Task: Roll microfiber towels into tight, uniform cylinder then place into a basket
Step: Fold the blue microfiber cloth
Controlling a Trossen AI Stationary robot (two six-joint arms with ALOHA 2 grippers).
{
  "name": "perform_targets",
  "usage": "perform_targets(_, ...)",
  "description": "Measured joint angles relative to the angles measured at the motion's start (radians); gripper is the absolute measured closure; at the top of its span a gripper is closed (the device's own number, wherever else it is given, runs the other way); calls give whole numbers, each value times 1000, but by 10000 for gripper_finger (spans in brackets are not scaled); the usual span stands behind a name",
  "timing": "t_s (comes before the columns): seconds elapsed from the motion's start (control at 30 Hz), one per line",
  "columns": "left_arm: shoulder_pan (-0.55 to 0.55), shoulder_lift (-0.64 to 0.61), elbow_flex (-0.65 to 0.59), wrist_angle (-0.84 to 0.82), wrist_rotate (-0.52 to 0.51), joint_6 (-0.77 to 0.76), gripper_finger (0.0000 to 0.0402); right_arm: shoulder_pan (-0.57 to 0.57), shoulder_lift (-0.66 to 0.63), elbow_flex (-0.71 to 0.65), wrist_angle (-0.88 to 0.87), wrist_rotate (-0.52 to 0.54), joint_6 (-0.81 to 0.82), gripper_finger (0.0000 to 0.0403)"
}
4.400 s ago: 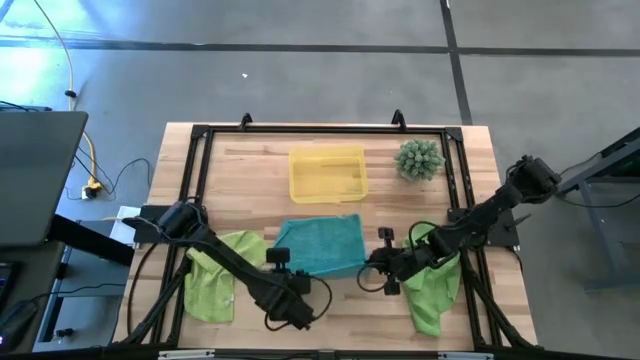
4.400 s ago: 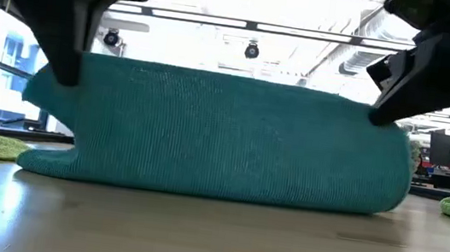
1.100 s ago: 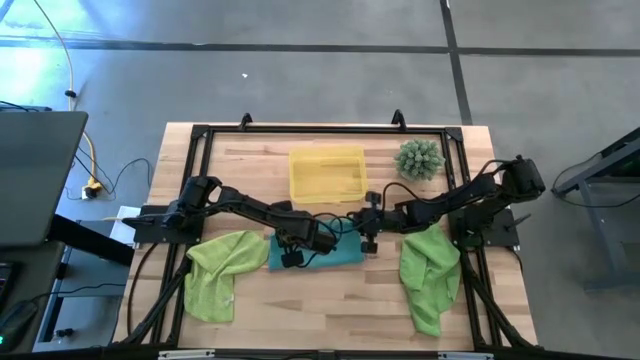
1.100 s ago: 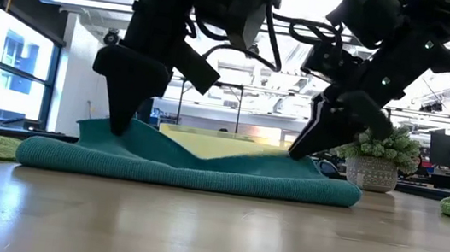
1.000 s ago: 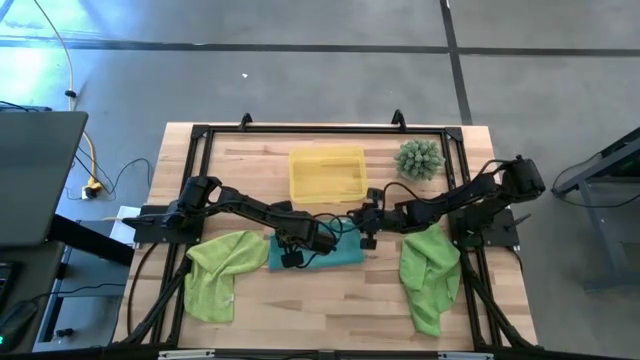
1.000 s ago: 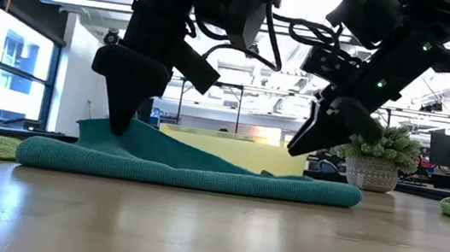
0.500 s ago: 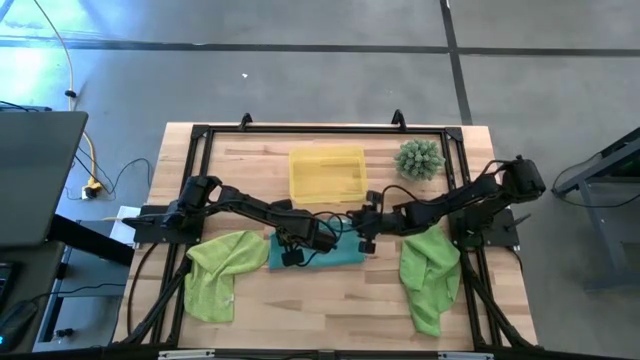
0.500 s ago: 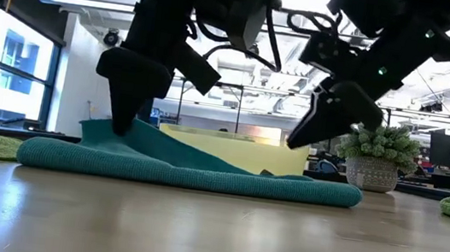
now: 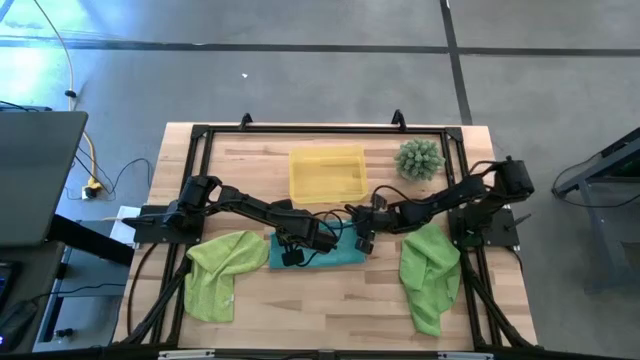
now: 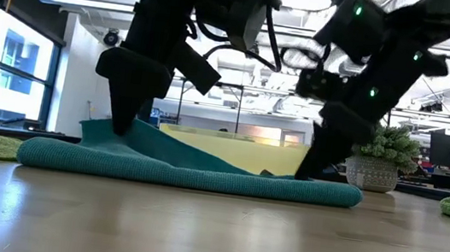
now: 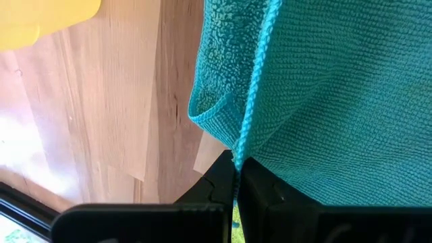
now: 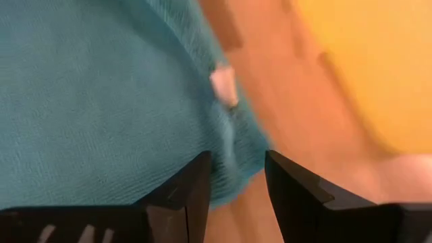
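Observation:
The teal towel (image 9: pixel 315 250) lies folded into a long band on the table's middle, in front of the yellow basket (image 9: pixel 327 152). My left gripper (image 9: pixel 284 238) is shut on the towel's far left part, which stands raised (image 10: pixel 104 128). At the towel's far right corner (image 12: pixel 233 158), my right gripper (image 9: pixel 358 238) is open and points steeply down. One finger stands on either side of that corner. Two lime-green towels lie crumpled on the table, one at the left (image 9: pixel 222 272) and one at the right (image 9: pixel 430 275). My left gripper pinches the teal towel's stitched edge (image 11: pixel 237 152) between its two fingers, near the far left corner. The fingers come steeply from above. That part is drawn up off the table; the rest (image 10: pixel 189 173) lies flat. My right gripper straddles the far right corner; I cannot tell whether it touches.
A spiky green plant (image 9: pixel 419 159) in a pot stands at the far right, close behind my right arm. The black frame rails (image 9: pixel 200 160) run along the table's sides. Bare wood (image 9: pixel 320 305) lies in front of the teal towel.
My right gripper has let go of the teal towel's far right part, which has dropped flat onto the band. It rose a little, rolled about its pointing line, and came back down over that corner. The left part stays raised in my left gripper.

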Motion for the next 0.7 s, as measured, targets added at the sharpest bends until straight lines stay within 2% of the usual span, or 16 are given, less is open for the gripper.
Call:
perform_targets(0.33,0,0,0,0,-4,0,402,2,28,1,16,6,3,270)
perform_targets(0.7,0,0,0,3,-4,0,402,3,-26,-1,-92,-4,-1,270)
